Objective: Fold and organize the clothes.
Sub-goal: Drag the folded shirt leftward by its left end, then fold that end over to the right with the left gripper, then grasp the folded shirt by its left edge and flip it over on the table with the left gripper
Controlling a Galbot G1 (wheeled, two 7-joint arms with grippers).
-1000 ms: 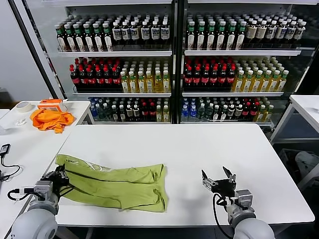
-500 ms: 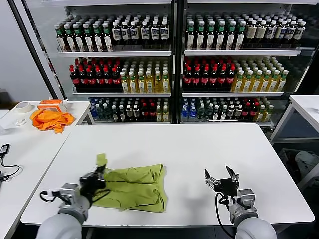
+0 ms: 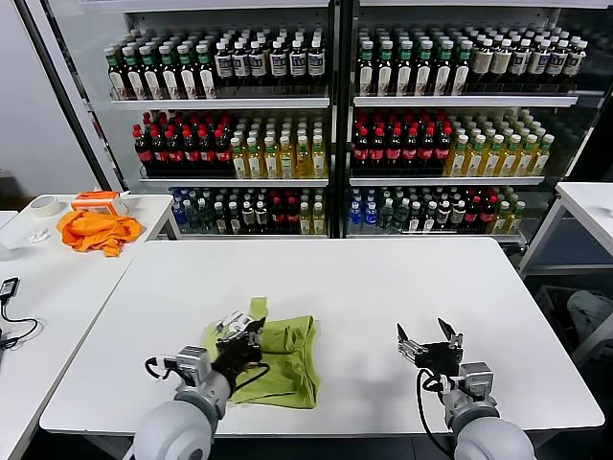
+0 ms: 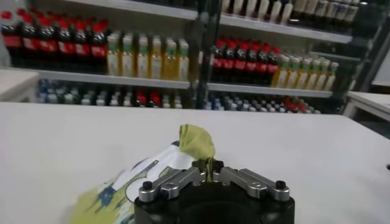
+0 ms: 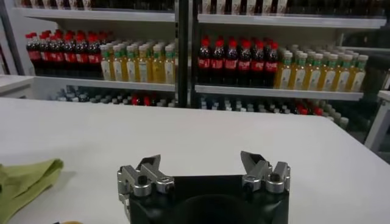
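Before stocked drink shelves, on the white table (image 3: 383, 287), the left claw (image 3: 251, 337) pinches the limp, light T-shirt (image 3: 287, 359) by a bunched edge, a hold likely to slip, while the right claw (image 3: 428, 344) waits spread.

A white worktop (image 3: 383, 287) fills the middle of the room. Behind its far edge stand glass-fronted coolers (image 3: 330, 115) packed with rows of bottles (image 3: 239, 153) (dark bottles up top, red and yellow ones on the middle shelf). Off the left edge, a second white table (image 3: 57, 278) carries a crumpled orange cloth (image 3: 96, 230), a roll of tape (image 3: 44, 204) near its far edge, and a black cable (image 3: 11, 331) trailing near its front.
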